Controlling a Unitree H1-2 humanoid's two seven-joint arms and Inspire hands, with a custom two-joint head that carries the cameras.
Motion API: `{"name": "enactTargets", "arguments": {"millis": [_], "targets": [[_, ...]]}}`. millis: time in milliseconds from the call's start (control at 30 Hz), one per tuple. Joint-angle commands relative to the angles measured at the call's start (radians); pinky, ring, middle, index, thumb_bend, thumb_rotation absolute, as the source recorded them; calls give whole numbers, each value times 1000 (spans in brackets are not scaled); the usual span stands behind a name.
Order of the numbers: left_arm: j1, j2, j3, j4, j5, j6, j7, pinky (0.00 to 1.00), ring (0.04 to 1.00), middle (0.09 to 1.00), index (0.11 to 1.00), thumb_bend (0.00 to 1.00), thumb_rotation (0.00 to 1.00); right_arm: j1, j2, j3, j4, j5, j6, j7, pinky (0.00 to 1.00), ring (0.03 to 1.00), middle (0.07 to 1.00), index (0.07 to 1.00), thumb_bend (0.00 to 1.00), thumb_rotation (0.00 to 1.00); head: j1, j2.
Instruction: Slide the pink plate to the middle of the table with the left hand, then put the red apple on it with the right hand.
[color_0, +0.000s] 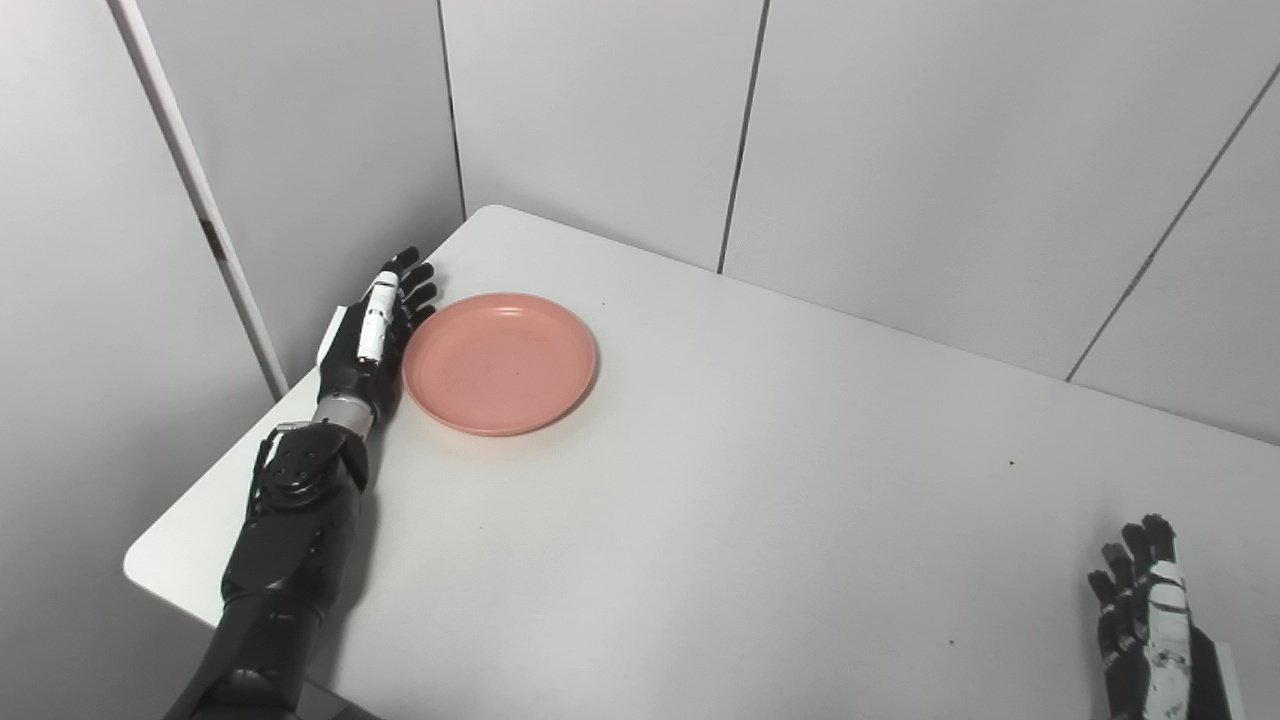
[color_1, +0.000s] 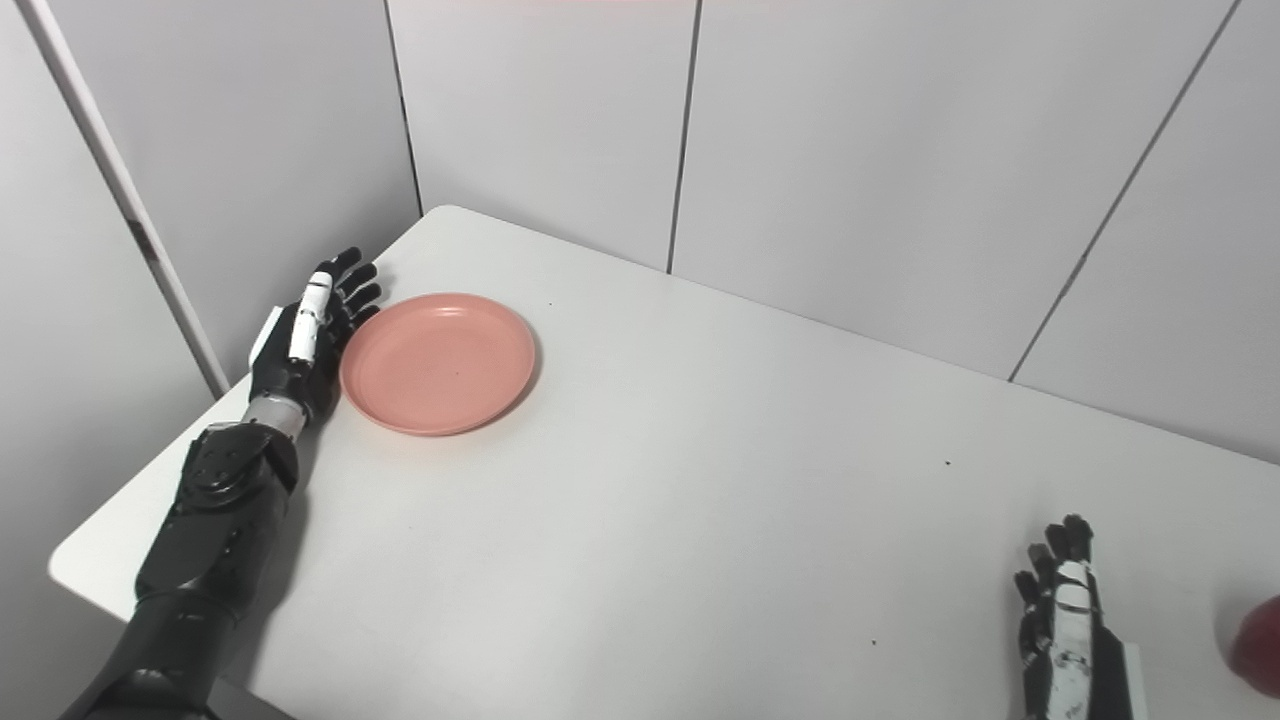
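Left hand (color_0: 375, 335) first: in the left eye view we see it flat at the far left of the tabletop (color_0: 760, 520), fingers stretched out and apart, holding nothing, its inner edge right against the rim of the pink plate (color_0: 499, 362). We can't tell whether it actually touches. That plate sits well off toward the left corner, so we judge the slide is only about to start. Our right hand (color_0: 1150, 620) waits low at the right edge, fingers extended, empty.

Over to the right eye view: same line-up, and now we catch a sliver of the red apple (color_1: 1260, 645) at the right border, just beside the waiting right hand. Next, we reckon, comes a steady sideways push on the rim, carrying the plate toward the centre without tipping it.
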Motion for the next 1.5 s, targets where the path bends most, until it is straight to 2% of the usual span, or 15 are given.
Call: {"name": "enactTargets", "arguments": {"millis": [0, 300, 533, 800, 1033, 1133, 1233, 1467], "targets": [[-21, 0, -14, 7, -10, 14, -23, 910, 914, 909, 893, 350, 1000, -21, 0, -3, -37, -2, -4, 0, 1000, 1000, 1000, 1000, 66, 1000, -1, 1], [-31, -18, -32, -3, -31, 29, -40, 894, 901, 902, 881, 354, 1000, -21, 6, -5, -48, 3, 11, -6, 1000, 1000, 1000, 1000, 61, 1000, -2, 2], [-31, -37, -47, -30, -18, 54, -25, 869, 882, 883, 869, 348, 1000, -19, 5, 0, -47, 1, 1, -3, 1000, 1000, 1000, 1000, 62, 1000, -8, 9], [-24, -48, -70, -67, -10, 82, -27, 885, 901, 905, 885, 346, 1000, -18, 9, 4, -61, -9, 19, -13, 1000, 1000, 1000, 1000, 74, 1000, -19, 13], [-22, -82, -81, -127, -11, 144, -2, 885, 883, 880, 859, 310, 1000, -15, 13, 6, -75, -9, 35, -11, 1000, 1000, 1000, 1000, 79, 1000, -23, 16], [-20, -93, -95, -152, -5, 168, -3, 907, 904, 896, 873, 292, 1000, -16, 13, 5, -69, -11, 21, -6, 1000, 1000, 1000, 1000, 81, 1000, -26, 20], [-20, -97, -116, -150, 9, 163, -14, 924, 915, 905, 880, 313, 1000, -15, 20, 4, -70, -14, 23, -12, 1000, 1000, 1000, 1000, 81, 1000, -36, 24], [-19, -119, -138, -170, 21, 185, 2, 912, 914, 906, 877, 290, 1000, -13, 14, 6, -50, -23, 3, -3, 1000, 1000, 1000, 1000, 113, 1000, -45, 30]]}}
